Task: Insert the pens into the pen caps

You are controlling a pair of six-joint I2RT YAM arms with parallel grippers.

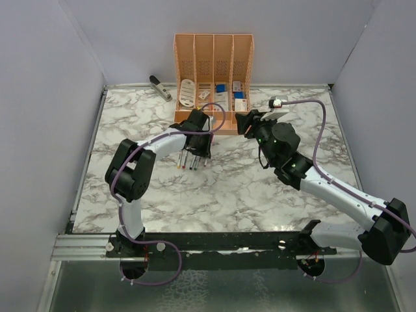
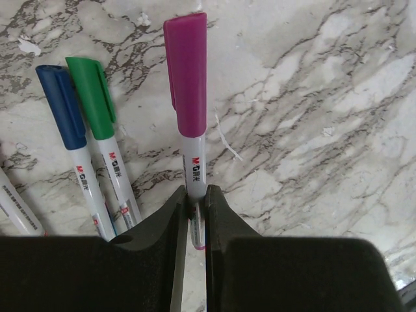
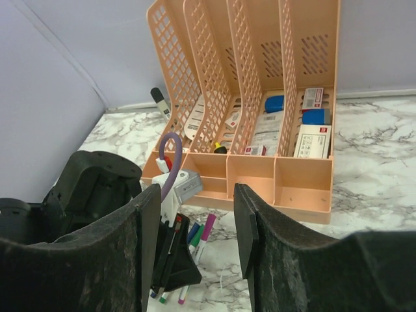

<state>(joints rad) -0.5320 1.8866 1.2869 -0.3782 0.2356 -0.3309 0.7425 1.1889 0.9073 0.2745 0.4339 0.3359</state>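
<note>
Pens (image 1: 189, 160): side by side on the tabletop (image 1: 227, 188), at 6 o'clock from the orange organizer (image 3: 302, 190), capped ends toward it.
Left end effector (image 2: 193, 203): mine, clenched on the barrel of the magenta-capped pen (image 2: 194, 162), just below the cap. Cannot tell if the pen is off the marble.
Magenta cap (image 2: 186, 71): seated on the held pen, at 12 o'clock from my left fingertips.
Green cap (image 2: 91, 97), blue cap (image 2: 60, 104): each seated on its own pen, just beside each other, at 10 o'clock from my left fingertips.
Fourth pen: bare barrel only, at 8 o'clock on the edge of the left wrist view.
Right end effector (image 3: 195, 227): released, fingers well apart, nothing between them; sits at 1 o'clock from the left one, facing the organizer.
Stapler (image 1: 160, 87): at 10 o'clock from the organizer, near the back wall.
</note>
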